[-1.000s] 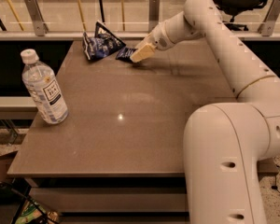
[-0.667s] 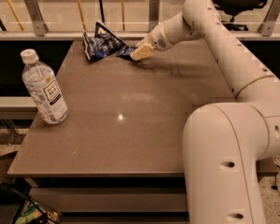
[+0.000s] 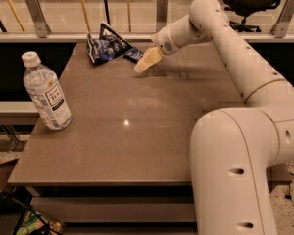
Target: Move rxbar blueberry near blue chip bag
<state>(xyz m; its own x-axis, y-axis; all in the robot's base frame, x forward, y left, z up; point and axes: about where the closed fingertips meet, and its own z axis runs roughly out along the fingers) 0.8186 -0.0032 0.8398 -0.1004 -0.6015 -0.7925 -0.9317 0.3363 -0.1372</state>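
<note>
The blue chip bag lies wrinkled at the table's far edge, its pointed corner sticking up. The rxbar blueberry, a small flat dark blue bar, lies on the table right beside the bag's right side, apparently touching it. My gripper hangs just to the right of the bar and slightly nearer the camera, on the arm that reaches in from the right. It holds nothing that I can see.
A clear water bottle with a white cap stands near the left edge of the brown table. A railing with posts runs behind the far edge. My white arm's base fills the lower right.
My gripper has opened fully beside the chip bag. The bar now shows on the table beside the bag.
</note>
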